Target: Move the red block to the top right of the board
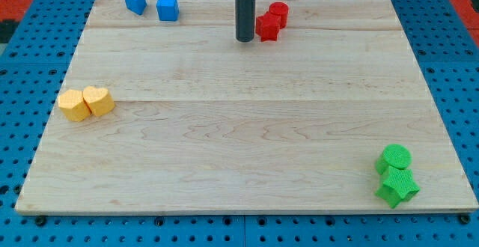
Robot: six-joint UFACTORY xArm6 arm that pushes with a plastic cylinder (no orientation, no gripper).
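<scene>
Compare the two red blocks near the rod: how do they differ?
The red star-shaped block has a notched outline; the red cylinder is round. The star-shaped one sits just right of my tip, nearly touching; the cylinder lies behind it, farther up and right. Both are red, touch each other, and sit near the board's top edge.

1. No text, label, brand, number or sign can be read anywhere in the camera view.
2. The wooden desk [247, 127] shows only plain grain, with no printing.
3. The coloured blocks carry no letters or markings.
4. The dark rod bears no legible writing.
</scene>
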